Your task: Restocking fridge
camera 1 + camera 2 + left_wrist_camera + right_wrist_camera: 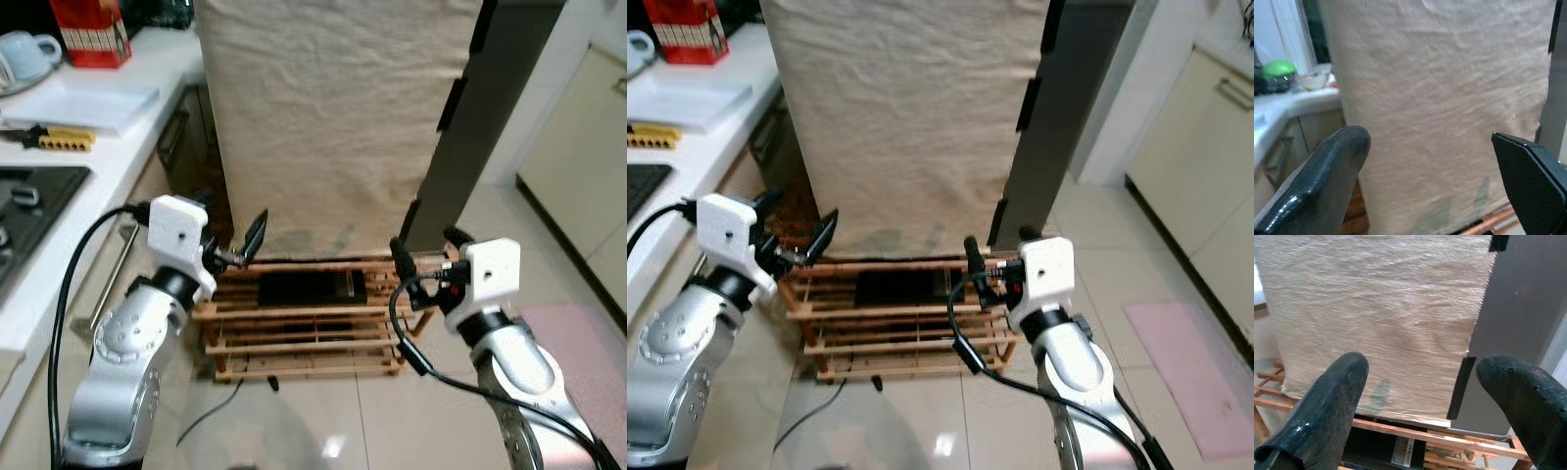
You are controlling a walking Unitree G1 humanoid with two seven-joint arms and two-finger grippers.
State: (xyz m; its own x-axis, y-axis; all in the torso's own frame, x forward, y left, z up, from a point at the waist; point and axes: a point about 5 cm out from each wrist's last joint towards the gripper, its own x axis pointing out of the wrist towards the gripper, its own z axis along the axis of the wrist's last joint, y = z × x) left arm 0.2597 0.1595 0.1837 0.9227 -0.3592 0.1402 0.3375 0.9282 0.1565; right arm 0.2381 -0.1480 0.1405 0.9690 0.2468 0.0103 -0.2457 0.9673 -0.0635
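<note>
While both the left claw (233, 245) and right claw (423, 262) are held open and empty, the cloth (333, 117) covering the fridge (490, 108) could be snagged.

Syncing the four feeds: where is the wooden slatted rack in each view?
Left eye view: wooden rack on the floor at lower centre, under the beige cloth.
Right eye view: same rack, lower centre-left, between the two grippers.
Left wrist view: just a corner of it by the cloth's hem.
Right wrist view: its slats run below the cloth.
Shared landmark: the beige cloth's bottom hem, hanging just above the rack.
</note>
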